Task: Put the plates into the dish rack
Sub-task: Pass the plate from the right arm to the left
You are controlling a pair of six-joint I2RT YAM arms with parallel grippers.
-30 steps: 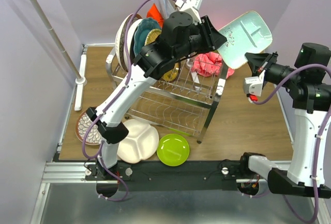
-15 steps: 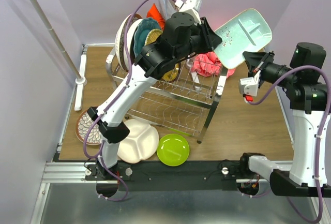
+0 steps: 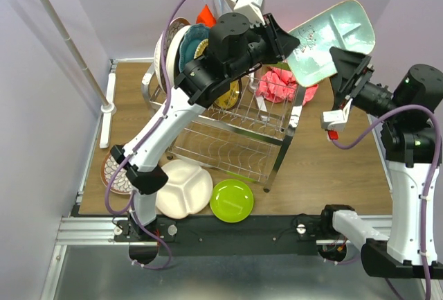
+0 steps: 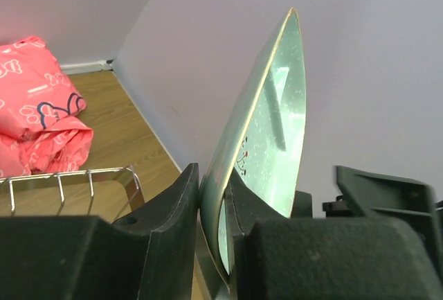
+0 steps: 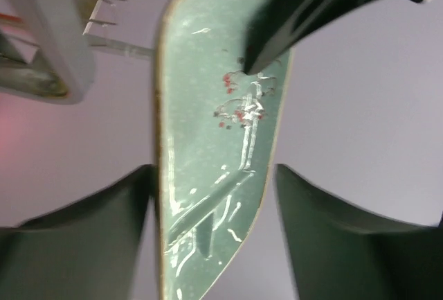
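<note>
A pale aqua divided plate (image 3: 332, 40) hangs tilted in the air above the right end of the dish rack (image 3: 280, 151). My left gripper (image 3: 287, 47) is shut on its lower left rim, and in the left wrist view both pads pinch the plate (image 4: 273, 127) edge-on. My right gripper (image 3: 349, 71) is open at the plate's lower right, its fingers standing apart on either side of the plate (image 5: 214, 147). Several plates (image 3: 187, 47) stand upright at the rack's far left end. On the table near the front lie a white divided plate (image 3: 183, 188), a lime green plate (image 3: 232, 200) and a patterned plate (image 3: 114, 172).
A pink cloth (image 3: 287, 85) lies behind the rack's right end. A white-poled rail (image 3: 69, 43) runs along the left and the back. Purple walls close in on the left, back and right of the wooden table.
My right gripper has opened and let go of the aqua plate. The left gripper has tightened on it and carried it up. The right arm has risen.
</note>
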